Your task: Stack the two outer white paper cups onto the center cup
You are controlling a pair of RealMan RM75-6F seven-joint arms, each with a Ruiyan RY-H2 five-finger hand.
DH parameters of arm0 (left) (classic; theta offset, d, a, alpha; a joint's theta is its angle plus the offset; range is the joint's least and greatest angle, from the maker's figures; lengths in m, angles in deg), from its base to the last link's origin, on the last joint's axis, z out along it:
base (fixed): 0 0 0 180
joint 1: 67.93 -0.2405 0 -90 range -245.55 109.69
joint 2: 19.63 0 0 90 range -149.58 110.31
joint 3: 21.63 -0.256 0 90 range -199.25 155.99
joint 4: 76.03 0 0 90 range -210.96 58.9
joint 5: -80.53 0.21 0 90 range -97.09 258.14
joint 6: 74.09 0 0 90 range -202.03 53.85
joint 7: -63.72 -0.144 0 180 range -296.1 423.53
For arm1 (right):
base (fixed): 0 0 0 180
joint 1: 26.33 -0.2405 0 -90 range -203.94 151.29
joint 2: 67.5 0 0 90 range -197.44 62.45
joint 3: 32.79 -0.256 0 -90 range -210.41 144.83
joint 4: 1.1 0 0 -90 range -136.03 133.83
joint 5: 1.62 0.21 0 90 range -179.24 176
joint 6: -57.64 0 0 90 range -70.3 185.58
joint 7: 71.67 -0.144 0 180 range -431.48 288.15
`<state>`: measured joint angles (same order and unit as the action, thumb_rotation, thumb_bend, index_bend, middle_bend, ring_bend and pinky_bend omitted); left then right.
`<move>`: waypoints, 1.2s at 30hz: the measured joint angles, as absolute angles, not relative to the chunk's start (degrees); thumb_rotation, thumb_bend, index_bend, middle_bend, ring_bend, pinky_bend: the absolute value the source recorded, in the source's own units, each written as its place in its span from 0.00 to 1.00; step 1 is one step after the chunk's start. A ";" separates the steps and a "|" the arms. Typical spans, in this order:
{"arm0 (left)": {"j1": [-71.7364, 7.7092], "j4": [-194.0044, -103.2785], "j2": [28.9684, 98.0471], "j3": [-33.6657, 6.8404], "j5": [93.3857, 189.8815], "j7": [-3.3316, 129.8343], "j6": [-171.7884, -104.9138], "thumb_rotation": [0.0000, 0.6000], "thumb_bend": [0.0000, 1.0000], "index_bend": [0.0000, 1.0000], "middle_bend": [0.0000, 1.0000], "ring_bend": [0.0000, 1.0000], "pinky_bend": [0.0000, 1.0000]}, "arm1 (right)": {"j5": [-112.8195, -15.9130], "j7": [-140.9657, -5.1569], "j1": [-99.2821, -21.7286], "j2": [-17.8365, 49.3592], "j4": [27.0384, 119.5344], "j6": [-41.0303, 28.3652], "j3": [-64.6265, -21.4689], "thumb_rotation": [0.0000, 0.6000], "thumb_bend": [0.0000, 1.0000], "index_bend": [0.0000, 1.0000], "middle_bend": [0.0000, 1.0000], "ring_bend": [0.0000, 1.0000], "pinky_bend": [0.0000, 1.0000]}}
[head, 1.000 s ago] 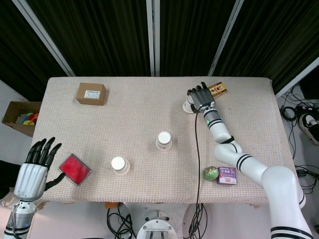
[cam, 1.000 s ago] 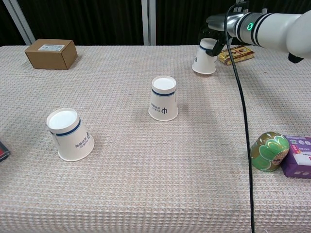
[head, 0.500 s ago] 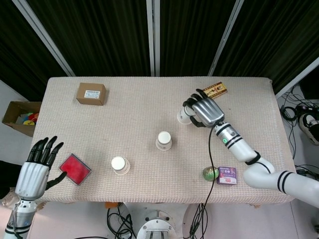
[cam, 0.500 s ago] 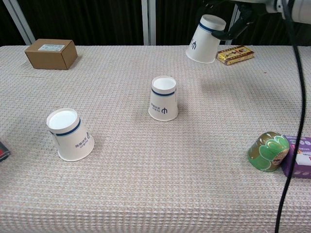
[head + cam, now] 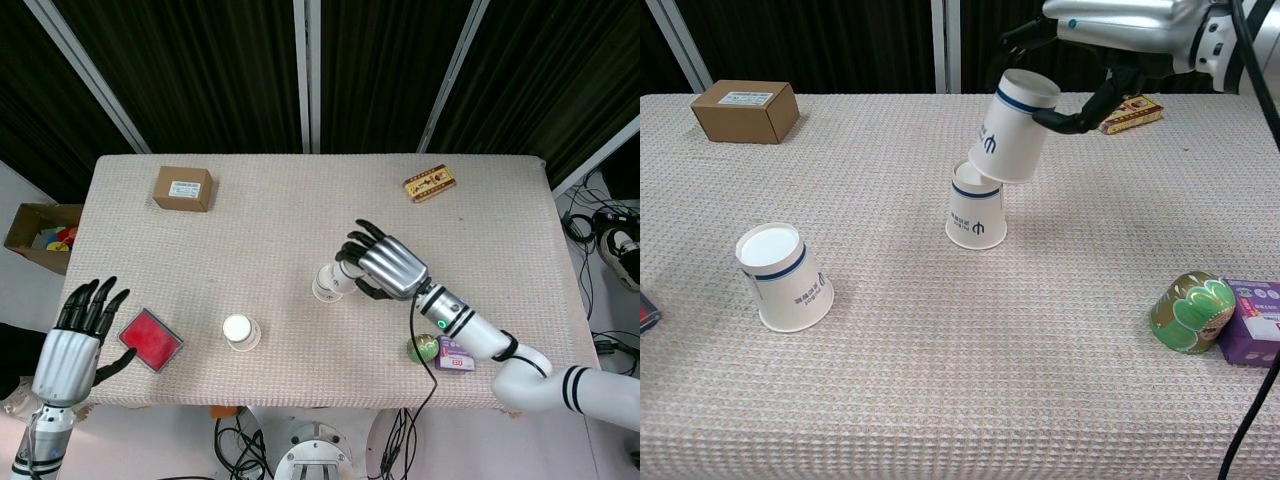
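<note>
My right hand [image 5: 383, 266] [image 5: 1102, 40] grips an upside-down white paper cup [image 5: 1010, 126], tilted, its rim just above and overlapping the top of the centre cup [image 5: 974, 214] [image 5: 325, 284]. From the head view the held cup is mostly hidden under the hand. The third white cup [image 5: 784, 276] [image 5: 239, 330] stands upside down at the front left of the table. My left hand [image 5: 72, 338] hovers off the table's left front corner, fingers spread, holding nothing.
A brown cardboard box [image 5: 183, 187] [image 5: 745, 109] sits at the back left, a snack packet [image 5: 430, 183] [image 5: 1131, 111] at the back right. A green-gold can [image 5: 1188, 311] and purple box [image 5: 1252, 322] lie front right. A red pad [image 5: 150, 339] lies beside my left hand.
My right hand lifted the far-right cup off the table and carried it forward and left until it hangs over the centre cup. The left hand barely moved.
</note>
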<state>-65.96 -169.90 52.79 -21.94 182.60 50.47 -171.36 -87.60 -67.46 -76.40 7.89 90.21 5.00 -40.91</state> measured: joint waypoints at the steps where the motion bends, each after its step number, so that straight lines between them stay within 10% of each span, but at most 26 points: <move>1: -66.16 -169.96 52.69 -21.99 182.53 50.43 -171.52 1.00 0.13 0.13 0.04 0.01 0.11 | -87.90 -67.30 -76.71 8.42 89.85 5.00 -40.97 1.00 0.43 0.42 0.34 0.15 0.11; 20: -66.57 -169.80 52.58 -22.04 181.89 51.04 -171.06 1.00 0.13 0.13 0.04 0.01 0.11 | -86.63 -60.51 -81.50 14.71 84.62 9.35 -41.99 1.00 0.43 0.40 0.31 0.14 0.11; 27: -66.36 -169.87 52.36 -22.19 181.64 51.27 -170.06 1.00 0.13 0.13 0.04 0.01 0.11 | -84.55 -57.37 -82.43 15.14 84.26 12.97 -40.96 1.00 0.41 0.04 0.08 0.00 0.00; 36: -63.71 -171.92 50.80 -22.03 180.38 51.83 -164.46 1.00 0.13 0.15 0.12 0.06 0.12 | -76.50 -46.17 -80.78 11.13 88.33 14.31 -38.68 1.00 0.41 0.00 0.00 0.00 0.00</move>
